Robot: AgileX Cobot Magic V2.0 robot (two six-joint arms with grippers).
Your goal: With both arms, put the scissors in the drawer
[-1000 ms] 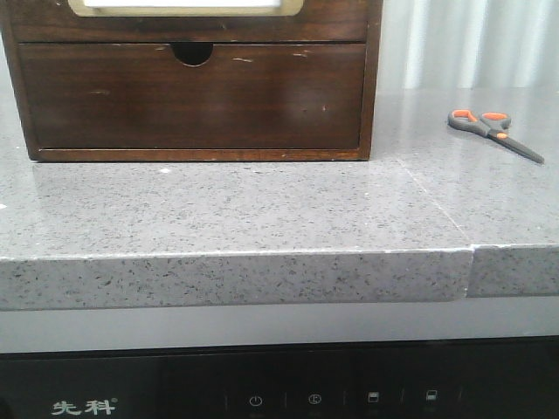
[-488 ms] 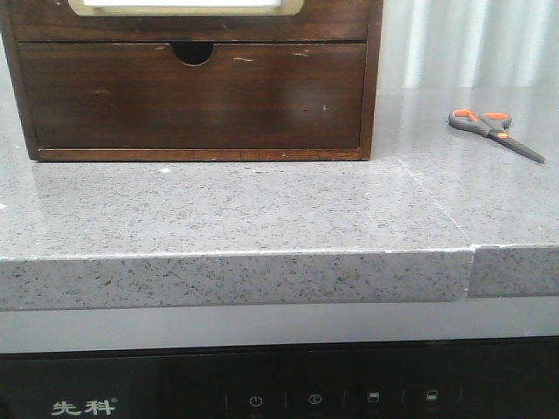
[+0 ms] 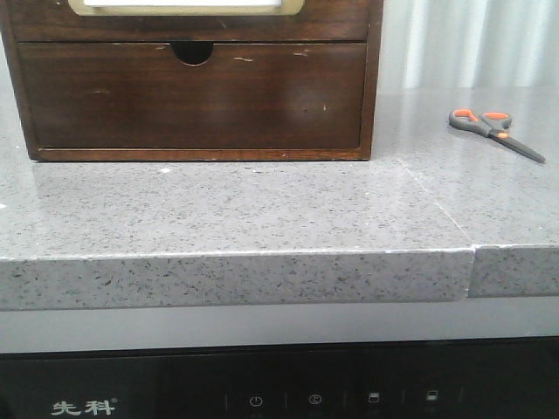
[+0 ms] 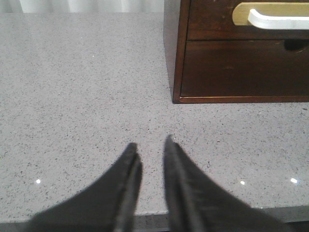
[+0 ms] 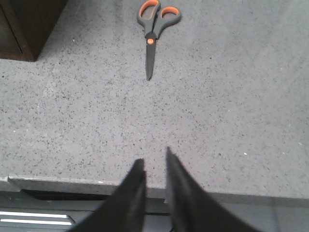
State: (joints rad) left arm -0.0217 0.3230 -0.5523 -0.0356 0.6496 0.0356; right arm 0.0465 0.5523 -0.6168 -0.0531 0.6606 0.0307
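Scissors [image 3: 494, 133] lie flat on the speckled grey countertop [image 3: 262, 209], well off to the right of the wooden cabinet [image 3: 370, 78] and clear of it, blades closed and pointing away from the cabinet, orange-lined loops on the end nearer it. Nothing is touching them. Up in the cabinet, the drawer [image 4: 217, 19] with the white bar handle [image 4: 277, 18] sits shut, flush above the lower drawer front [image 3: 192, 96] with the half-round notch. Over by the cabinet's left corner, the left gripper [image 4: 150, 147] hangs above bare stone, its dark fingers only a narrow slit apart and holding nothing. On the other side, the right gripper [image 5: 154, 159] hovers near the counter's front edge, fingers likewise just a crack apart and empty, with the scissors lying well ahead of its tips.
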